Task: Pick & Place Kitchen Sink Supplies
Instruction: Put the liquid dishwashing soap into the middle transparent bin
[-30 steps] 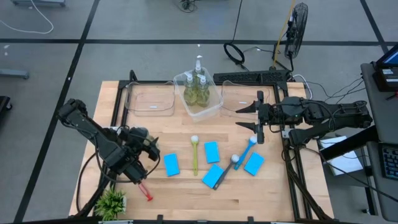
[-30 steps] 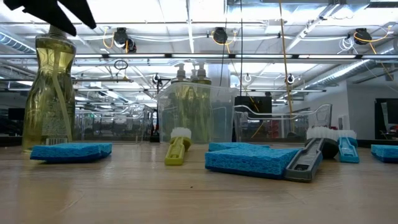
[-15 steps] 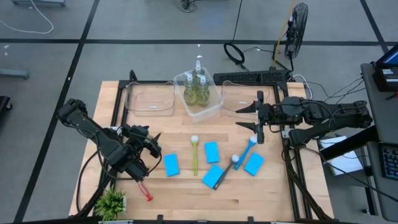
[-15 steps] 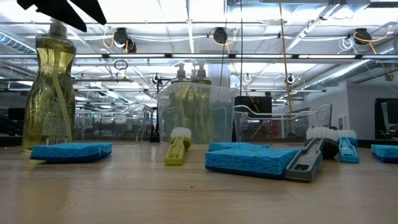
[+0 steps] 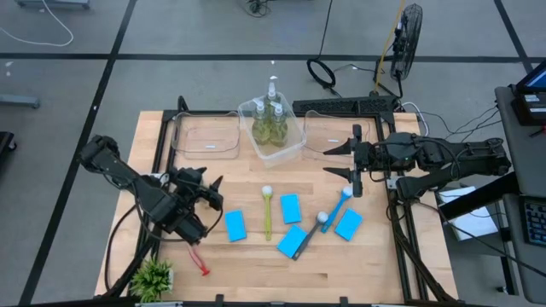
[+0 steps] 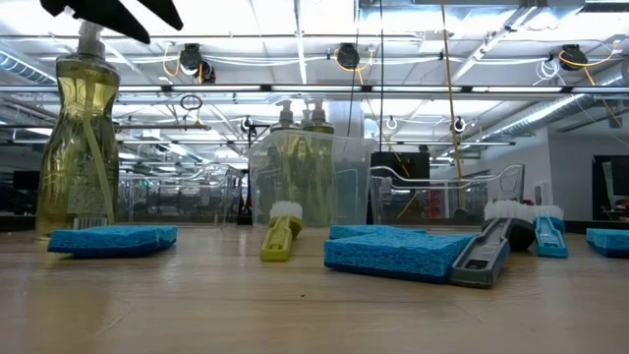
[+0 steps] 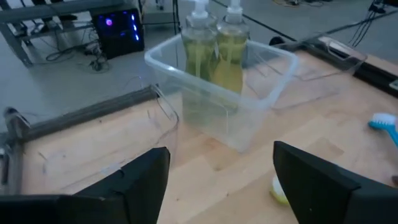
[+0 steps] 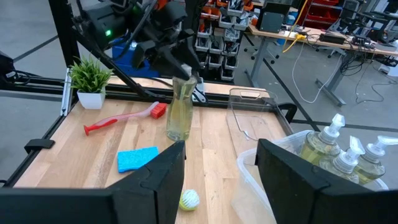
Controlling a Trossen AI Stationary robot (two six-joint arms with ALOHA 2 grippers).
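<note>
Left claw [image 5: 207, 194] spread wide just above upright pump bottle [image 8: 180, 109], nothing held

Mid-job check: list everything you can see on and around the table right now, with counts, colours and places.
pump bottles: 4, clear with yellow-green liquid; three in the middle tub, one standing on the table's left part
sponges: 4, light blue; flat on the front centre of the table
brushes: 4; red front left, yellow-green centre, grey and blue to the right
tubs: 3, clear; in a row at the back
potted plant: 1, green; front-left corner
left gripper: open, over the standing bottle
right gripper: open, empty, by the right tub
</note>
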